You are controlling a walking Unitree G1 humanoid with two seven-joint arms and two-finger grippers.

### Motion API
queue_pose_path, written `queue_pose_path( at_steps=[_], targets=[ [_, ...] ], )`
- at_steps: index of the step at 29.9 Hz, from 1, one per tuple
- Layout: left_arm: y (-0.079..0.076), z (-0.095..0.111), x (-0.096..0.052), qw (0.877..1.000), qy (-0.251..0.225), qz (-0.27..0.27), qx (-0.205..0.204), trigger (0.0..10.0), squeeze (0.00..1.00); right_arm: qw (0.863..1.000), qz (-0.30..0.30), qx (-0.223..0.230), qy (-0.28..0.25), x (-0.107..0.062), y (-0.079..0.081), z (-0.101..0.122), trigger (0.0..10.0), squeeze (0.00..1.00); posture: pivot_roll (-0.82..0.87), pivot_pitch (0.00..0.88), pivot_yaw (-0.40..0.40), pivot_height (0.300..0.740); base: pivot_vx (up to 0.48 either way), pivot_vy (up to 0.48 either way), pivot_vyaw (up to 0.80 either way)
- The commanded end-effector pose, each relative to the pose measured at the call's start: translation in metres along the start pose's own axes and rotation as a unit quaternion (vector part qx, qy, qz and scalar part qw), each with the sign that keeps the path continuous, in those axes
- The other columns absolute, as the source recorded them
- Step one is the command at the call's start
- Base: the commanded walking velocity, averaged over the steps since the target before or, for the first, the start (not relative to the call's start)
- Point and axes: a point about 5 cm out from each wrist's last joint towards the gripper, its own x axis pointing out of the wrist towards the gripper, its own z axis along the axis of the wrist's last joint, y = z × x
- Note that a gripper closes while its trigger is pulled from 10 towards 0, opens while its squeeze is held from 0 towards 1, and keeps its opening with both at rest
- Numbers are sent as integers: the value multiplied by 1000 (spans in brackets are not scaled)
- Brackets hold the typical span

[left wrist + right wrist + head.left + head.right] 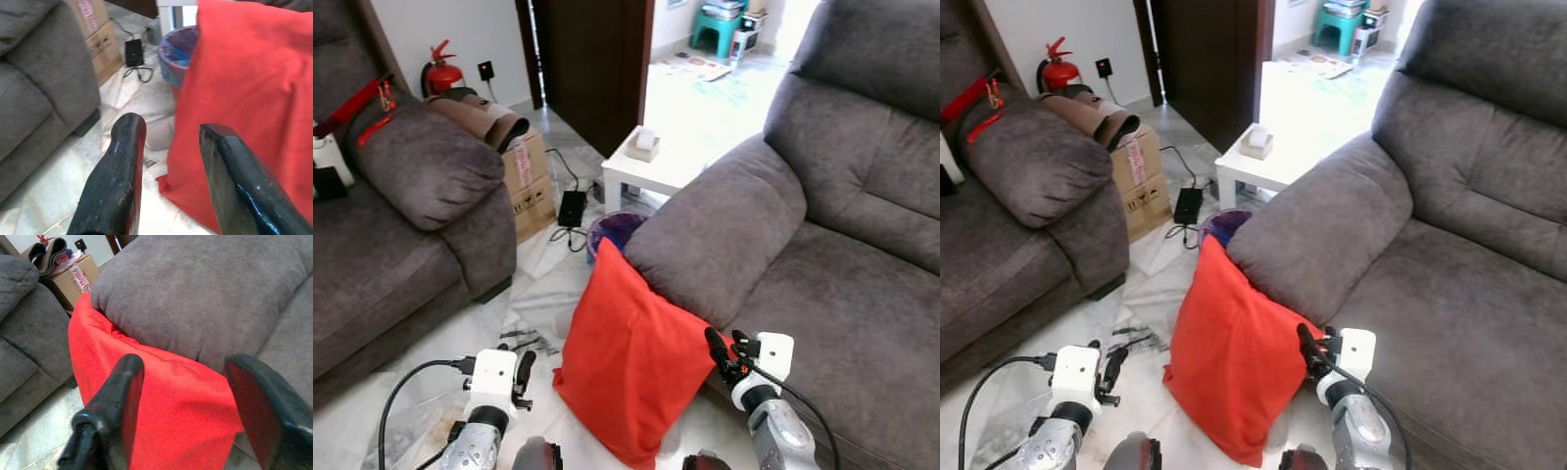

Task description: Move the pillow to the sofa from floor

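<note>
pillow (pixel 631 362) looks soft and light, leaning on the sofa (pixel 822 294); i'd pinch its near edge between right gripper (pixel 183 404) and left gripper (pixel 171 171), both spread wide.

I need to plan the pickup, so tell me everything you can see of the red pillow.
The red pillow is a square, soft cushion in plain red fabric, creased. It stands tilted on one corner on the marble floor, leaning against the grey sofa's armrest. Both grippers are open and near it, neither touching.

A home living room: two grey sofas (pixel 862 245), a white side table (pixel 651 166), marble floor (pixel 538 284).
</note>
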Motion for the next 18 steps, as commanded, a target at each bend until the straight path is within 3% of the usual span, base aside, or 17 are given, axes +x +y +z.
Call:
queue_pose_path(
  at_steps=[1,6,8,14,18],
  targets=[
    [5,-4,-1,1000,11,4,-1,10000,0,1000,2,1,5,-2,0,-3,10000,1000,82,140,13,632,0,0,0],
    [7,-2,1,1000,10,2,-7,10000,0,1000,-1,-4,11,-3,-1,-5,10000,1000,80,145,12,632,0,0,0],
    [7,-2,1,1000,9,-4,-10,10000,0,1000,-3,-10,14,-3,-2,-5,10000,0,78,148,12,632,0,0,0],
    [11,1,2,1000,4,-1,-15,10000,0,1000,-12,-7,14,-4,-6,-4,10000,0,81,160,16,632,0,0,0],
    [14,3,3,1000,2,-1,-13,10000,0,1000,-13,-5,14,-4,-6,-5,10000,0,79,160,16,632,256,0,0]
  ],
)
